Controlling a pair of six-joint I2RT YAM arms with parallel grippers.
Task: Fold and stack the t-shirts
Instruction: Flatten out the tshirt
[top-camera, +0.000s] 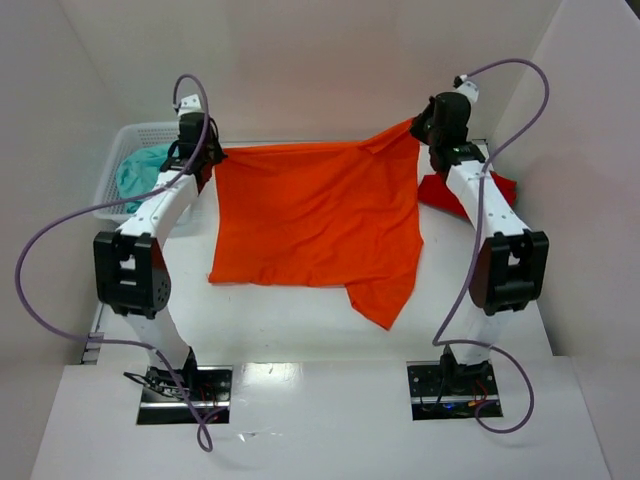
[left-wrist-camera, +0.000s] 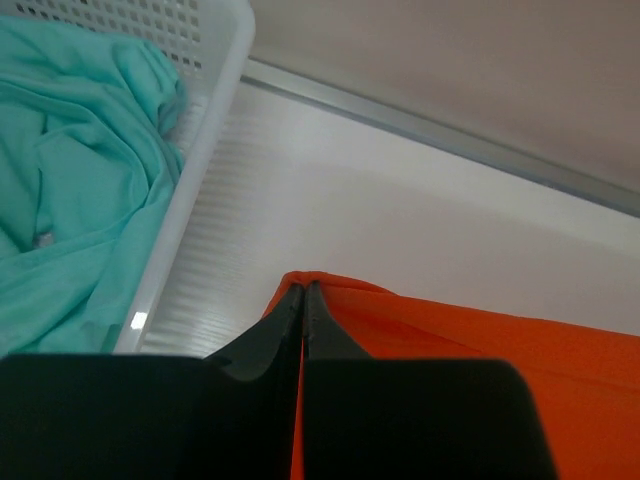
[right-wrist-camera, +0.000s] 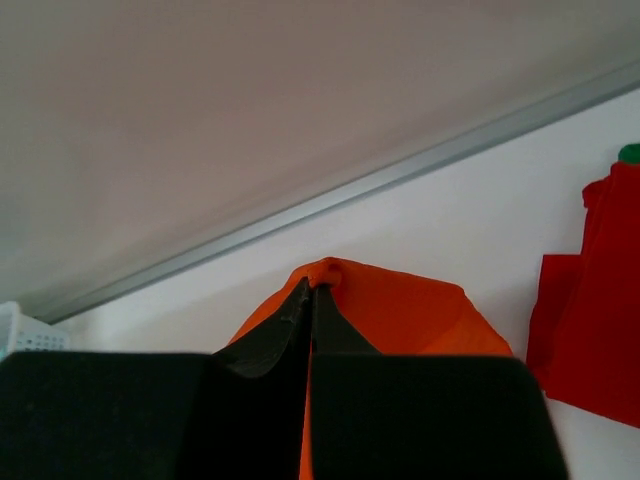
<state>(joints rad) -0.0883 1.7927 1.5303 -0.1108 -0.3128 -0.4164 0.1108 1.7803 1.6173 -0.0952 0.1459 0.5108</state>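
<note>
Looking down from the top, you have the left end effector (top-camera: 207, 158) clenched on the orange t-shirt (top-camera: 310, 215) at its 10 o'clock corner and the right end effector (top-camera: 413, 128) pinched on its 2 o'clock corner, the cloth spread over the counter (top-camera: 300, 335) between your arms. The red t-shirt (top-camera: 437, 192) lies at 3 o'clock, just beside the orange one, partly behind the right arm (top-camera: 490, 215). A white basket (top-camera: 118, 140) holding teal cloth (top-camera: 140, 172) sits at 9 o'clock.
</note>
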